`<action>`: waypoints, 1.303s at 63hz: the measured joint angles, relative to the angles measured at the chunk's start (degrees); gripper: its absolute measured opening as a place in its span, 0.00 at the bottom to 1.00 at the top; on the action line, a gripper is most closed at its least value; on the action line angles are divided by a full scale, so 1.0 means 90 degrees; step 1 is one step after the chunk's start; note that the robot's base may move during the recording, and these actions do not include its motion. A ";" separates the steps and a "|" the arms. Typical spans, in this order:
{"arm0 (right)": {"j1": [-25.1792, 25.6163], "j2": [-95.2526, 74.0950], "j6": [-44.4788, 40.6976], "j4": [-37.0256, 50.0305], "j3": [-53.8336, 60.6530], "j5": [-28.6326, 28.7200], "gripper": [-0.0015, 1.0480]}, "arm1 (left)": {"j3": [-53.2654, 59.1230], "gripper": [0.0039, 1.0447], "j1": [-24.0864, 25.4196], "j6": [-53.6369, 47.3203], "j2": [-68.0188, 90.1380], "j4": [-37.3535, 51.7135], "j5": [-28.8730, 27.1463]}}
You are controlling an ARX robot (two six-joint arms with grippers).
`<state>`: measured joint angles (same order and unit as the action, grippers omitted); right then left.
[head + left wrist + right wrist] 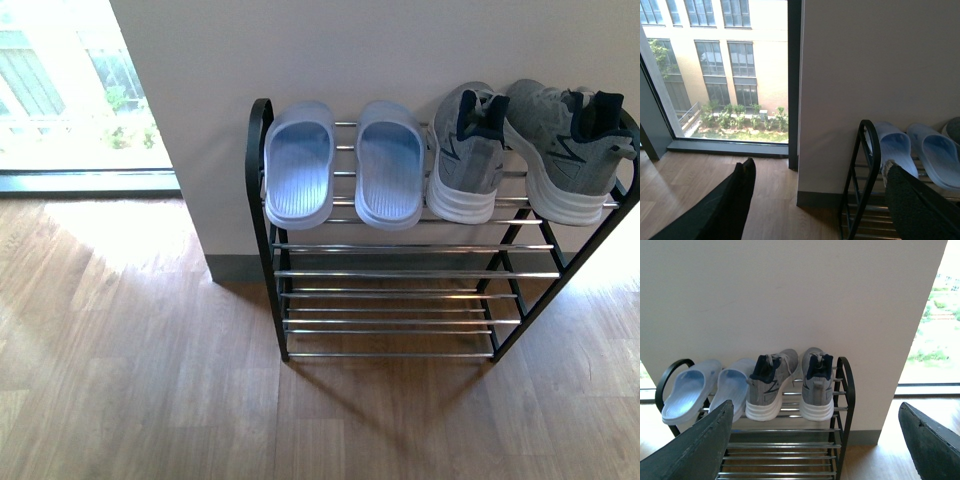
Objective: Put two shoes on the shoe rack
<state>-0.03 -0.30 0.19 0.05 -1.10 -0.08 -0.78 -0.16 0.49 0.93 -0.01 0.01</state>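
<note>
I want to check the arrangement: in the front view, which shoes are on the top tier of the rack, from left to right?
Left pale blue slide → right pale blue slide → left grey sneaker → right grey sneaker.

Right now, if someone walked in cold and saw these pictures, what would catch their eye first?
Probably the four shoes lined up on the top tier of the shoe rack: two pale blue slides toward the window end, two grey sneakers at the other end. The chrome tiers below are bare. The bright window beside the wall also draws attention.
</note>
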 joint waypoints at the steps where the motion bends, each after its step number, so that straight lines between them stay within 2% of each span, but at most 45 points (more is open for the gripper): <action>1: 0.0000 0.0002 -0.0002 0.0000 0.0000 0.0005 0.91 | 0.0000 0.85 0.0000 0.0000 0.0000 0.0000 0.0000; 2: 0.0000 0.0002 0.0000 0.0000 0.0000 0.0002 0.91 | 0.0000 0.90 0.0000 0.0000 0.0000 0.0000 -0.0002; 4: 0.0000 0.0002 -0.0002 0.0000 0.0000 0.0007 0.91 | 0.0000 0.93 0.0000 -0.0007 0.0000 0.0000 -0.0002; 8: 0.0000 0.0000 -0.0002 0.0000 0.0000 0.0007 0.91 | 0.0000 0.91 0.0000 -0.0007 0.0000 0.0000 -0.0005; 82: 0.0000 0.0002 -0.0002 0.0000 0.0000 0.0007 0.91 | 0.0000 0.91 0.0000 -0.0010 -0.0002 0.0000 -0.0002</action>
<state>-0.03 -0.27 0.16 0.05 -1.10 -0.01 -0.78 -0.16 0.40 0.91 -0.01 -0.01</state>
